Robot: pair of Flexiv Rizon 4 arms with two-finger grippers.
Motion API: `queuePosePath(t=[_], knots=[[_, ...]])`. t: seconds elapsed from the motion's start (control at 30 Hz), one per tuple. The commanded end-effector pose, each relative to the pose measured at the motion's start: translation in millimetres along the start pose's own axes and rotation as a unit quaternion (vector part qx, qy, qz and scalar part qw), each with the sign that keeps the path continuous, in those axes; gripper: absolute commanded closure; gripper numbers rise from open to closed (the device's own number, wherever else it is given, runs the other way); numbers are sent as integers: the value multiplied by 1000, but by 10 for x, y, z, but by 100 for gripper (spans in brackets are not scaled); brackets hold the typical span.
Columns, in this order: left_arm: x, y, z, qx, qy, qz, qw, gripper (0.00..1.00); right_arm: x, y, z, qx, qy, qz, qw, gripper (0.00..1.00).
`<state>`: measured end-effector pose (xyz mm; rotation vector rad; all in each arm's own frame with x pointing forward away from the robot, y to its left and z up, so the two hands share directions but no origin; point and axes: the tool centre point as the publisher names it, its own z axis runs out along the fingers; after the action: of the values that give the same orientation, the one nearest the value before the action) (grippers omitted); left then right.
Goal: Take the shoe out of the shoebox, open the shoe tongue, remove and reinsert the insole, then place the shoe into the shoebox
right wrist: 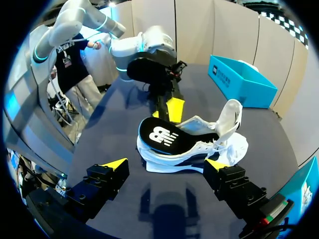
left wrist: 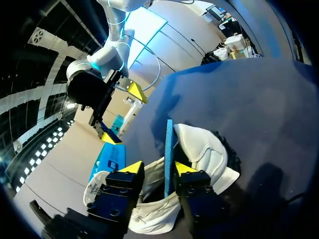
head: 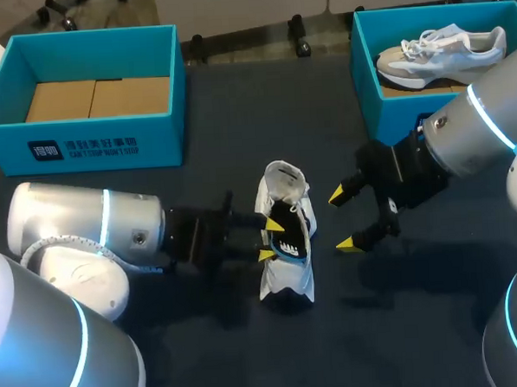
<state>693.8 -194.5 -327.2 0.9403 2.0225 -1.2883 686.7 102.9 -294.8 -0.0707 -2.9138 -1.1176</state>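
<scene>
A white shoe (head: 283, 189) lies on the dark table (head: 223, 351) between my two arms. Its black insole (head: 289, 226) with a white logo sticks partly out of the opening. My left gripper (head: 269, 239) is at the shoe's opening. In the left wrist view the insole (left wrist: 168, 149) stands edge-on between the fingers, near one yellow tip and clear of the other, and this gripper (left wrist: 158, 168) is partly open, closing. My right gripper (head: 344, 218) hangs open just right of the shoe, holding nothing. From the right wrist view, shoe (right wrist: 209, 147) and insole (right wrist: 160, 135) lie just ahead of the gripper (right wrist: 164, 166).
A blue shoebox (head: 82, 138) with cardboard inside stands at the back left. A second blue box (head: 370, 84) at the back right holds another pale sneaker (head: 442, 49). My right arm reaches in across the front of that box.
</scene>
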Motion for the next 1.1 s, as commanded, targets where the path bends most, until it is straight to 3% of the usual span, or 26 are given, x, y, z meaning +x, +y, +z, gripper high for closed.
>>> queuePosePath(t=[0.03,0.07,0.37,0.67,0.9,0.97,1.03,1.1], knots=[[37,-59,-68,0,4,-3,1000,95,3,5,18,1,-1,0,1000,0],[53,-50,-45,1,10,-7,1000,100,3,5,18,1,-1,0,1000,0],[125,62,83,-1,43,-2,999,100,3,5,18,1,-1,0,1000,0],[48,263,98,-20,53,31,998,100,3,5,18,1,-1,0,1000,0],[61,190,104,-12,47,25,999,100,3,5,18,1,-1,0,1000,0],[53,121,79,-10,44,24,999,69,3,5,18,1,-1,0,1000,0],[44,85,54,-7,39,25,999,62,3,5,18,1,-1,0,1000,0],[35,51,26,-6,38,26,999,62,3,5,18,1,-1,0,1000,0]])
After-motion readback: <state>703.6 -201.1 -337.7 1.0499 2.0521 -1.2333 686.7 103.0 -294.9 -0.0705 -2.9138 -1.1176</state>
